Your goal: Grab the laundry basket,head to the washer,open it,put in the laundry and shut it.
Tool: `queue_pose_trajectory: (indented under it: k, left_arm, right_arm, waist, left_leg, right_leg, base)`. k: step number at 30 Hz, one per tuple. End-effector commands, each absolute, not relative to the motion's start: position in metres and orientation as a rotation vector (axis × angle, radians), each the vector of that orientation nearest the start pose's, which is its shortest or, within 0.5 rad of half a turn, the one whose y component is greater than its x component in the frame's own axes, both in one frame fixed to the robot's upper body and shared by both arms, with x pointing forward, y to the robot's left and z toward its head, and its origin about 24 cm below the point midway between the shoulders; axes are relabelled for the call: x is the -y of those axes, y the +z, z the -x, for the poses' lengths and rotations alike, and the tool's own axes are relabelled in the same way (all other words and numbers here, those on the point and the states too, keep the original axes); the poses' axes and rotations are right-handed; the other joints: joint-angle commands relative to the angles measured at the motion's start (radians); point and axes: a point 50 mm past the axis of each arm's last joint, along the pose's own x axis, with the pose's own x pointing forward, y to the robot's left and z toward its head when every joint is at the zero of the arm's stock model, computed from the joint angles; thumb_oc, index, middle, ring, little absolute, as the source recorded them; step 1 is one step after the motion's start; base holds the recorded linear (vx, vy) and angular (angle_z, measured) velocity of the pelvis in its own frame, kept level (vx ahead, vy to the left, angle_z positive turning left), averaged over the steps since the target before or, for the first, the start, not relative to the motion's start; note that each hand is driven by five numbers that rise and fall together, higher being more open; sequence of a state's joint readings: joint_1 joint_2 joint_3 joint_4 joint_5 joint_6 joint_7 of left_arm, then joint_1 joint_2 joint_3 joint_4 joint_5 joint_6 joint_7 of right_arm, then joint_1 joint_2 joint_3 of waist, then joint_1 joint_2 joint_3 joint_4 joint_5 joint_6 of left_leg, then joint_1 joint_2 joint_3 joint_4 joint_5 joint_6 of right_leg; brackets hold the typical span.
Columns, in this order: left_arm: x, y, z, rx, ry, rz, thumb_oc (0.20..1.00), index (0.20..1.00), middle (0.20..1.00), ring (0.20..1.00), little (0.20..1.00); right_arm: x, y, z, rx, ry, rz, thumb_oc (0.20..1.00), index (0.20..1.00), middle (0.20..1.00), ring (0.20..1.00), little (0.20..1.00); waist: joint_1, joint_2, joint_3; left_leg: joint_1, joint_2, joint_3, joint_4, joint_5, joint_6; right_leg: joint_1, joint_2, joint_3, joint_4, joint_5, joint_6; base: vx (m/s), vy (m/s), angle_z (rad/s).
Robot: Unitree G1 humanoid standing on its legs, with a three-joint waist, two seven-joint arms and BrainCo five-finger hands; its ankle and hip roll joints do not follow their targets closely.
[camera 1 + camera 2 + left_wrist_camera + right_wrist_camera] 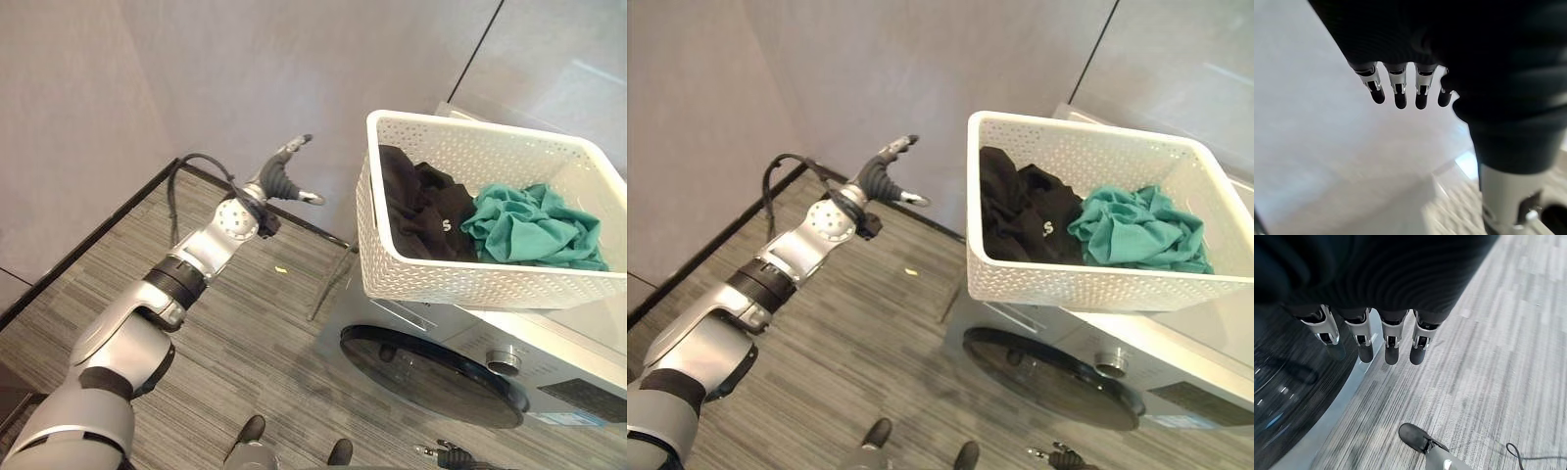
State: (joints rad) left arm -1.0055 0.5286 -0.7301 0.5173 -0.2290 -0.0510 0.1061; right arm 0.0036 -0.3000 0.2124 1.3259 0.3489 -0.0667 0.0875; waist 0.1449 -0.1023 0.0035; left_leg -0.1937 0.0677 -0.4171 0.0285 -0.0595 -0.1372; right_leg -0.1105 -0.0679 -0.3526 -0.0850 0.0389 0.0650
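Note:
A white perforated laundry basket [470,284] stands on top of the washer [578,338]. It holds a black garment [421,211] on its left and a teal garment [534,230] on its right. The washer's round dark door [431,377] faces front below the basket and looks closed. My left hand [282,181] is raised in the air to the left of the basket, apart from it, fingers [1396,93] relaxed and holding nothing. My right hand [453,456] hangs low in front of the door, its fingers [1391,345] straight beside the door's rim [1347,396].
Grey walls stand behind the washer and along the left, with a dark baseboard [88,245]. Striped grey flooring [255,323] lies open in front. A silver knob [504,362] sits on the washer's front panel. A small yellow scrap [282,269] lies on the floor.

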Motion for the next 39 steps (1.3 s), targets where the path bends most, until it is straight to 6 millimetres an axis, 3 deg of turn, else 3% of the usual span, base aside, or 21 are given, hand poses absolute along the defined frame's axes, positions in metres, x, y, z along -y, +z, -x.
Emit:
queue_pose_trajectory:
  k: [1,6,17,23,32,39]
  left_arm:
    - [-0.079,0.257,-0.385,0.561,-0.34,-0.652,1.0,1.0,1.0,1.0,1.0]
    - [-0.082,0.26,-0.386,0.57,-0.33,-0.663,1.0,1.0,1.0,1.0,1.0]
    - [-0.083,0.269,-0.388,0.584,-0.321,-0.68,1.0,1.0,1.0,1.0,1.0]
    - [-0.067,0.279,-0.384,0.627,-0.354,-0.699,1.0,1.0,1.0,1.0,1.0]
    - [-0.047,0.279,-0.377,0.655,-0.417,-0.622,1.0,1.0,1.0,1.0,1.0]
    - [-0.039,0.277,-0.373,0.665,-0.444,-0.617,1.0,1.0,1.0,1.0,1.0]
  right_arm:
    - [0.292,-0.151,-0.043,-1.284,-0.299,0.103,1.0,1.0,1.0,1.0,1.0]
    - [0.295,-0.151,-0.034,-1.303,-0.332,0.091,1.0,1.0,1.0,1.0,1.0]
    - [0.284,-0.155,-0.043,-1.28,-0.334,0.046,1.0,1.0,1.0,1.0,1.0]
    - [0.287,-0.154,-0.032,-1.307,-0.349,0.055,1.0,1.0,1.0,1.0,1.0]
    - [0.292,-0.151,-0.05,-1.242,-0.376,0.04,1.0,1.0,1.0,1.0,1.0]
    - [0.297,-0.148,-0.051,-1.226,-0.399,0.039,1.0,1.0,1.0,1.0,1.0]
  waist:
    - [0.019,0.032,-0.014]
    - [0.009,0.043,-0.011]
    - [-0.009,0.061,-0.012]
    - [-0.013,0.064,-0.013]
    - [-0.032,0.073,-0.001]
    - [-0.048,0.072,0.013]
  left_leg:
    - [-0.047,-0.015,-0.083,-0.116,0.162,0.014]
    - [-0.046,-0.006,-0.063,-0.116,0.162,0.013]
    - [-0.048,0.002,-0.039,-0.116,0.163,0.014]
    - [-0.042,0.004,-0.034,-0.116,0.16,0.016]
    - [-0.063,0.005,-0.029,-0.116,0.163,0.019]
    - [-0.075,0.014,-0.008,-0.116,0.162,0.024]
  right_leg:
    - [-0.015,-0.02,0.013,-0.002,-0.001,0.096]
    - [-0.026,-0.012,0.033,-0.002,-0.002,0.093]
    - [-0.041,-0.004,0.055,-0.002,-0.002,0.093]
    - [-0.035,-0.003,0.058,-0.002,-0.005,0.091]
    - [-0.07,-0.002,0.075,-0.002,0.003,0.092]
    - [-0.097,0.004,0.105,-0.002,0.009,0.09]
  base:
    - [0.01,-0.009,-0.21]
    - [0.0,-0.016,-0.16]
    - [0.0,-0.005,-0.04]
    - [0.01,-0.005,-0.08]
    - [0.0,-0.001,-0.01]
    - [0.02,-0.003,-0.11]
